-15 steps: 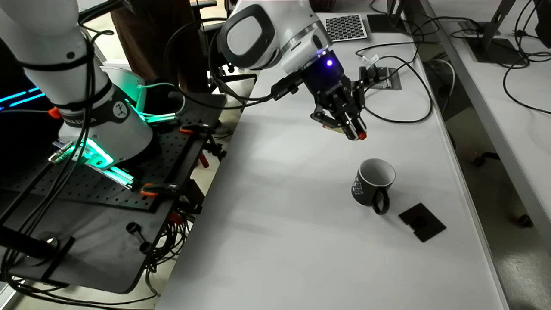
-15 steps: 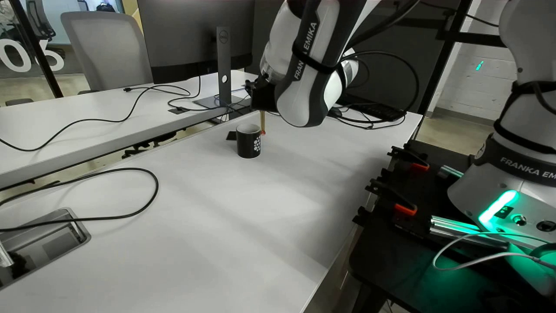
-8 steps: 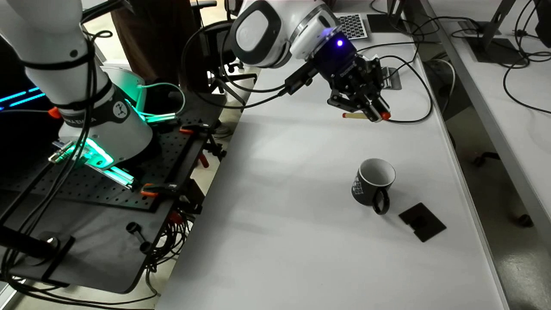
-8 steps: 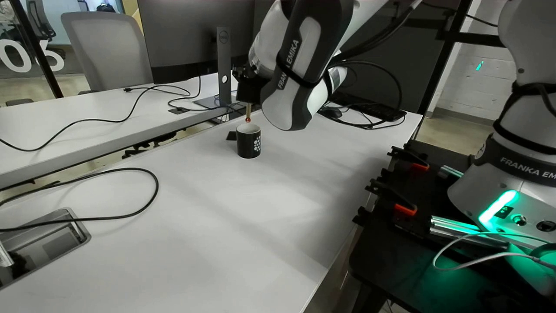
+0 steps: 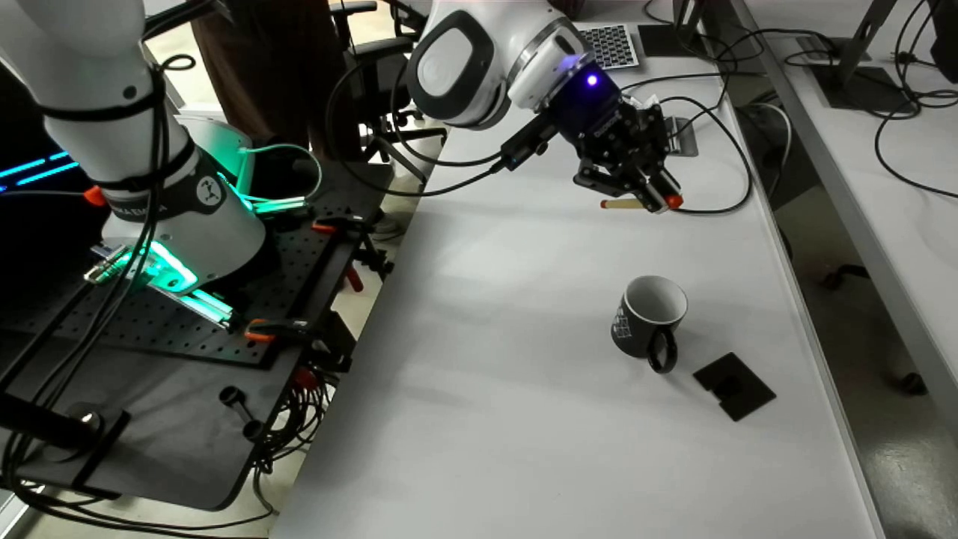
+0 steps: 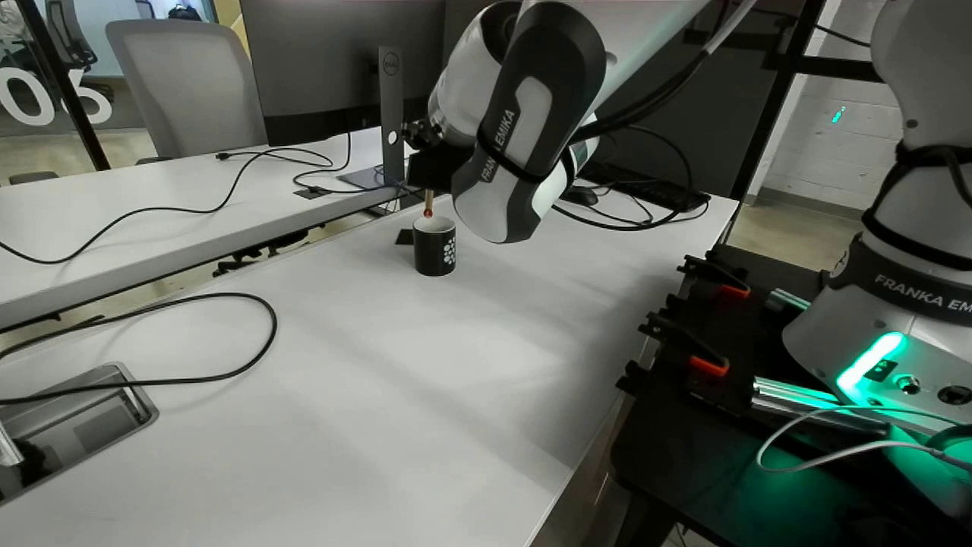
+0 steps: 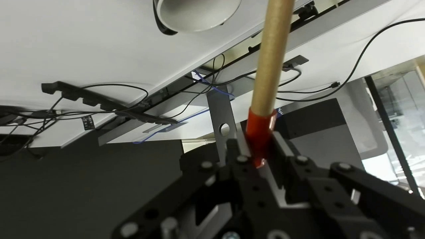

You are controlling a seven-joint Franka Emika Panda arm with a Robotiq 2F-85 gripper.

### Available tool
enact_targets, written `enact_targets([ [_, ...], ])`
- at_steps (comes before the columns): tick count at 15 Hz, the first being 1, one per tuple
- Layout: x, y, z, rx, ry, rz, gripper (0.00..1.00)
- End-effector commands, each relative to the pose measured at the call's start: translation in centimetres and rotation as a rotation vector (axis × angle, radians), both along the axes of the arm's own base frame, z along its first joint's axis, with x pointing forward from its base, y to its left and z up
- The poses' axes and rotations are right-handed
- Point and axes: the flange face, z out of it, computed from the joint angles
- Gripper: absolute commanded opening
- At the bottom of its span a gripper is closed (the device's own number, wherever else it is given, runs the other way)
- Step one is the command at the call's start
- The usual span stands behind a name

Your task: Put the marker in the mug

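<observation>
Marker (image 7: 270, 63), one: tan shaft, red at both ends; held above the surface (image 5: 494, 404), not yet placed in the mug. End effector (image 7: 260, 146), one: clamped on a red end of the marker, the shaft projecting crosswise. Mug (image 5: 638, 337), one: dark outside, pale inside, stood upright on the surface, handle turned towards a flat black piece (image 5: 737, 385). Governing relation: long axis of the marker against the mug's mouth (image 6: 436, 226). In an exterior view the free tip (image 5: 605, 203) is pointed towards the side of the robot's base (image 5: 202, 224), the mug being set apart, lower in the frame; in an exterior view the shaft (image 6: 429, 200) is shown hanging downward, just above the mouth. A slanted axis is inferred; it is judged that the shaft should be brought more upright and centred before lowering. Whether the free tip truly stands over the mouth cannot be told, line of sight alone perhaps being responsible. In the wrist view shaft and mug are cut off by the top edge. In an exterior view the grip is hidden behind dark housing (image 6: 437, 167).
</observation>
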Motion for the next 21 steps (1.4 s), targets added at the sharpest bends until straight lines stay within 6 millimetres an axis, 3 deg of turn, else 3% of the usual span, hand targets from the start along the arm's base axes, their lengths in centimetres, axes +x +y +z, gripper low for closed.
enact_targets([
  [1, 0.0, 0.0, 0.0, 0.000, -0.001, 0.000, 0.19],
  [2, 0.0, 0.0, 0.0, 0.001, -0.001, 0.000, 0.05],
  [6, 0.8, -1.7, 1.1, -0.063, -0.054, -0.031, 0.05],
  [11, 0.8, -1.5, 2.7, -0.126, -0.152, -0.054, 0.05],
  [17, 1.5, -2.3, -0.4, -0.219, -0.192, -0.047, 0.05],
  [18, 1.1, -0.9, -0.5, -0.229, -0.205, -0.049, 0.05],
  [21, 1.2, -0.8, -1.8, -0.250, -0.202, -0.064, 0.05],
])
